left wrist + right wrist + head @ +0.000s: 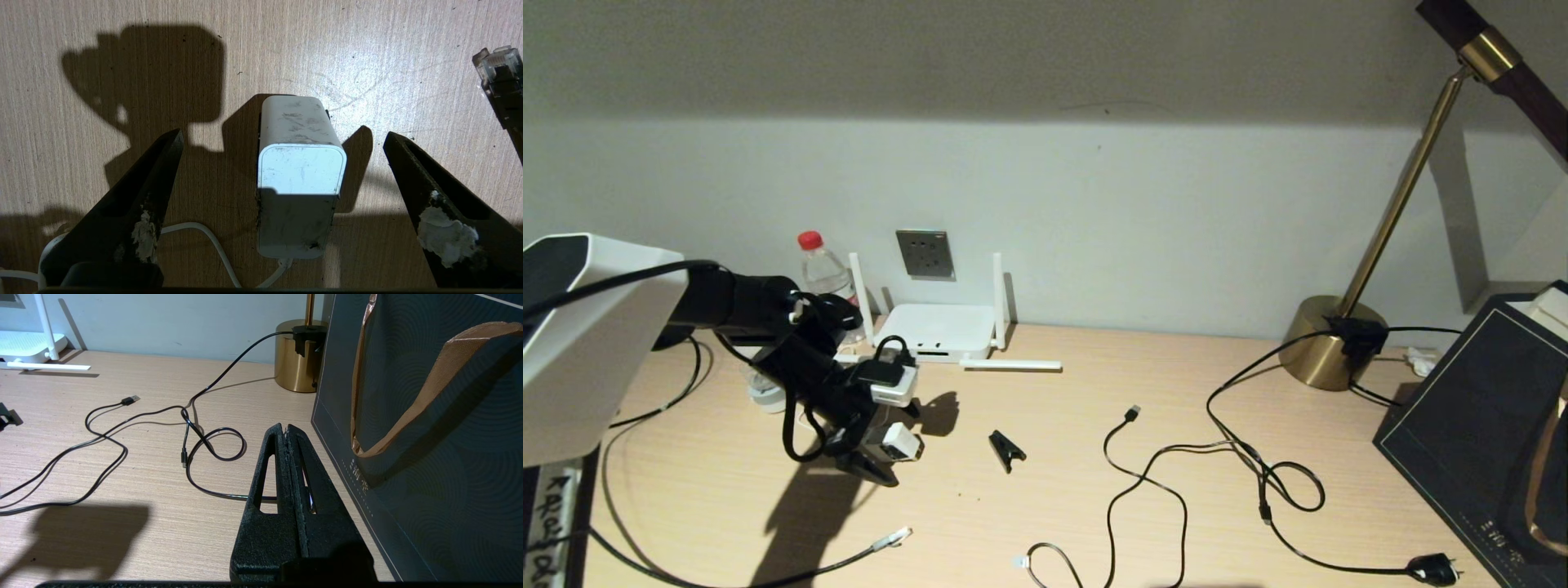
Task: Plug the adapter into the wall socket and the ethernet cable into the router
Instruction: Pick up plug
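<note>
Adapter [300, 175], a small white cube-shaped plug with a thin white cord, lies on the pale wooden desk [1094, 506] between the two black fingers [135, 212] of the left gripper [894, 457], whose jaws stand wide apart on either side of it without touching it. The clear clip connector of the thick black ethernet cable [892, 537] rests on the desk near the front edge, just beside that gripper. Farther back, the flat white router [943, 331] with slim stick antennas sits against the wall, directly below the square grey metallic wall socket [925, 254]. The right gripper [286, 435] hangs over the desk's right side, next to a dark paper bag [429, 457], its jaws pressed together on nothing.
</note>
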`<state>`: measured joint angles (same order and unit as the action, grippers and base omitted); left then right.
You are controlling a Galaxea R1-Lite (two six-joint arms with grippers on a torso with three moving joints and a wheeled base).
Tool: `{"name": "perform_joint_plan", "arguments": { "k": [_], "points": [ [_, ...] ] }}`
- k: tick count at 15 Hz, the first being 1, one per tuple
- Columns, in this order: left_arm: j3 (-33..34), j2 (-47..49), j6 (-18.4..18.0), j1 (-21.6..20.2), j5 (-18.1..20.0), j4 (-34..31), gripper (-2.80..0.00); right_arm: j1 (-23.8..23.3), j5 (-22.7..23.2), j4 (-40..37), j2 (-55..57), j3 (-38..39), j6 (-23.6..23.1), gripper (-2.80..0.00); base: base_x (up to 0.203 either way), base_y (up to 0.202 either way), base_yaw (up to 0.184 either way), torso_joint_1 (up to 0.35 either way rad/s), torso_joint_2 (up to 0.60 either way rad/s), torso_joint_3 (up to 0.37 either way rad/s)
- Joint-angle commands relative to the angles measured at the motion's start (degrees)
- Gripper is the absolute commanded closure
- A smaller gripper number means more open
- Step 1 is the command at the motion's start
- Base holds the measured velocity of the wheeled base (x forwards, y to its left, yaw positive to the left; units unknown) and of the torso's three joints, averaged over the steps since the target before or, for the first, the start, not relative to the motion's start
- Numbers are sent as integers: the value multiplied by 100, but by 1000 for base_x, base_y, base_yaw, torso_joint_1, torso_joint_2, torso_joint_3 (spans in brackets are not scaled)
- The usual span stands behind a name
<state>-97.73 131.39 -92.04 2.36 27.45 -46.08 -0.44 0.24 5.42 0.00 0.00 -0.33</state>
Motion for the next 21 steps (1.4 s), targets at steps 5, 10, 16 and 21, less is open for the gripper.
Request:
{"name": "perform_joint_plan", "arguments": {
  "k": [5,10,16,21],
  "points": [
    [0,-35,-48,1,14,3,-280,0,2,2,0,202,-2,0,0,0,0,0,0,0],
    [25,-52,28,6,14,11,0,0,2,2,0,202,-2,0,0,0,0,0,0,0],
    [26,-43,28,1,14,11,0,0,2,2,8,202,-2,0,0,0,0,0,0,0],
    [261,-224,28,4,38,19,0,0,2,2,0,202,-2,0,0,0,0,0,0,0]
  ]
}}
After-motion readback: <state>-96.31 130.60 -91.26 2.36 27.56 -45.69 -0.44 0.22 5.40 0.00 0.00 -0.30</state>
